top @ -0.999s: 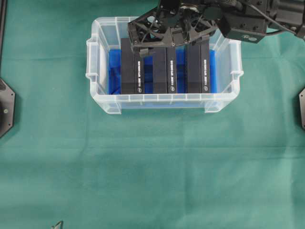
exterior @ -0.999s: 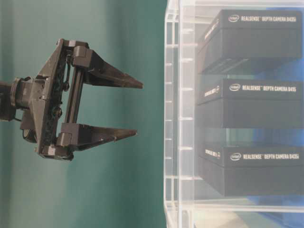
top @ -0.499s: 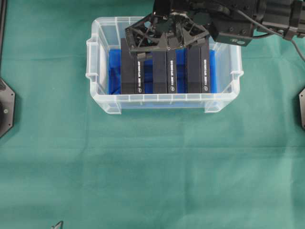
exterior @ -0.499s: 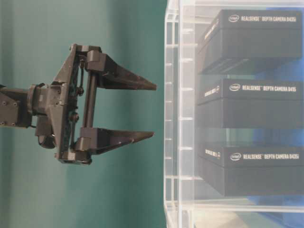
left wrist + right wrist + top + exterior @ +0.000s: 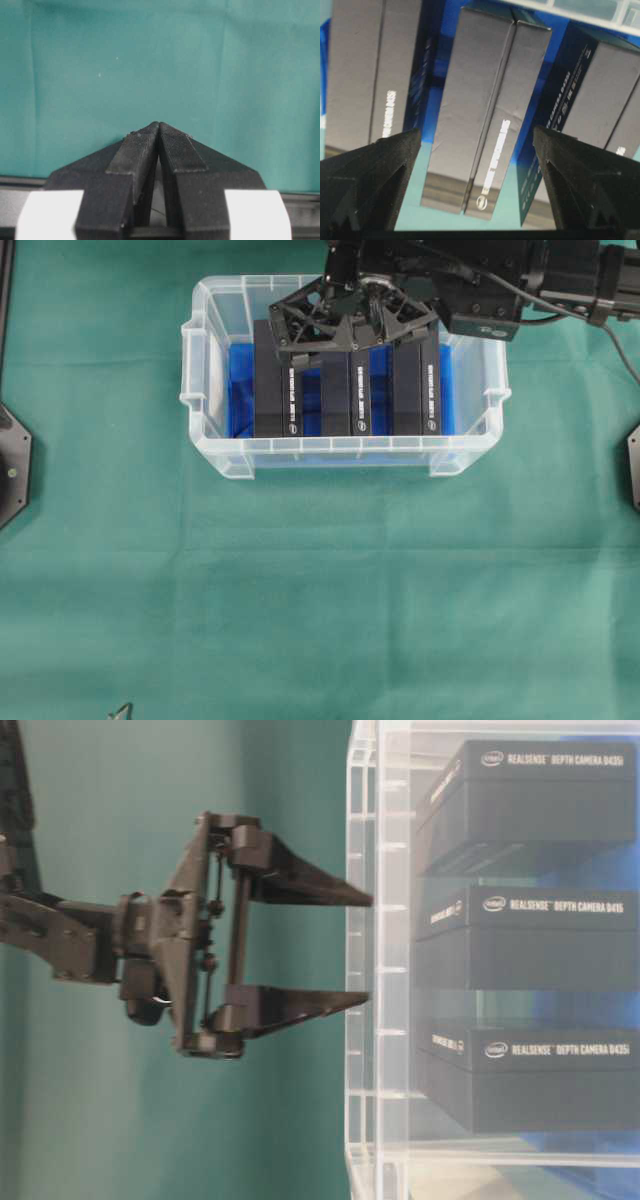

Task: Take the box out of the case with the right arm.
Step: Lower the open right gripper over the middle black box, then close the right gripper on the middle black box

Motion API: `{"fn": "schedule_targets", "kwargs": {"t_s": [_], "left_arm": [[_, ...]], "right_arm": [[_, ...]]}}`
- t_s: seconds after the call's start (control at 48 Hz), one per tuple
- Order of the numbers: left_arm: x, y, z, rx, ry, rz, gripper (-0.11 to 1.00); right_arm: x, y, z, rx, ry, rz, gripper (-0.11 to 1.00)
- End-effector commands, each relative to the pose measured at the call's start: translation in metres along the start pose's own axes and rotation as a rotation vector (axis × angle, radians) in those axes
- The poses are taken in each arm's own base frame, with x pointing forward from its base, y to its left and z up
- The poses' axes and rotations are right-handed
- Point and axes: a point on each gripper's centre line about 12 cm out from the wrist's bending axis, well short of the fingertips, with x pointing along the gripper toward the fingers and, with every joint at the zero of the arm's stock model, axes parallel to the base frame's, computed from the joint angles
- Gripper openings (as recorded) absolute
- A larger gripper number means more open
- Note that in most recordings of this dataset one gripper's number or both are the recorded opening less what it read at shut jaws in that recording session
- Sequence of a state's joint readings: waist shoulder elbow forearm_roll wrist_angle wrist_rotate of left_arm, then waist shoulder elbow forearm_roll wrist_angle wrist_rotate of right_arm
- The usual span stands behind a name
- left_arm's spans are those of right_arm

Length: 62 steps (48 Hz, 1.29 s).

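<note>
Lattice-framed right pincer (image 5: pixel 350 335) spread over matte middle box (image 5: pixel 346 390), apparently untouched.

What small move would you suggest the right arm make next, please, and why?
Probably lower straight down. The right end effector is open and brackets the middle box, but its fingertips look only level with the rim of the case, so it can't close on the box yet.

Black boxes (image 5: pixel 535 790) — "RealSense Depth Camera D435i" and "D415", apparently
</note>
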State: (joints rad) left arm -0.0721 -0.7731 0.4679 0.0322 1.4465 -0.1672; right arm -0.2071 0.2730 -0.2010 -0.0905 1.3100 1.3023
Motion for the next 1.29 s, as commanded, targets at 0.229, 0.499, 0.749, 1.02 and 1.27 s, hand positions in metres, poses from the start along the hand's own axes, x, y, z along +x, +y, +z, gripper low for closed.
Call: {"fn": "schedule_targets", "kwargs": {"t_s": [0.229,0.499,0.749,1.02,1.27], "left_arm": [[-0.006,-0.001,0.005,0.002,-0.021,-0.003,0.0],[-0.006,-0.001,0.005,0.004,-0.021,-0.003,0.0],[-0.006,0.0,0.006,-0.002,-0.022,-0.001,0.0],[-0.006,0.003,0.006,-0.014,-0.022,0.007,0.0],[-0.006,0.005,0.006,-0.023,-0.023,0.013,0.0]], "right_arm": [[0.026,0.001,0.004,0.005,-0.005,0.006,0.91],[0.047,0.0,0.002,0.029,0.003,-0.003,0.91],[0.054,-0.004,-0.004,0.051,0.016,-0.023,0.91],[0.06,-0.005,-0.01,0.074,0.031,-0.021,0.91],[0.065,-0.003,-0.01,0.084,0.03,-0.008,0.9]]}}
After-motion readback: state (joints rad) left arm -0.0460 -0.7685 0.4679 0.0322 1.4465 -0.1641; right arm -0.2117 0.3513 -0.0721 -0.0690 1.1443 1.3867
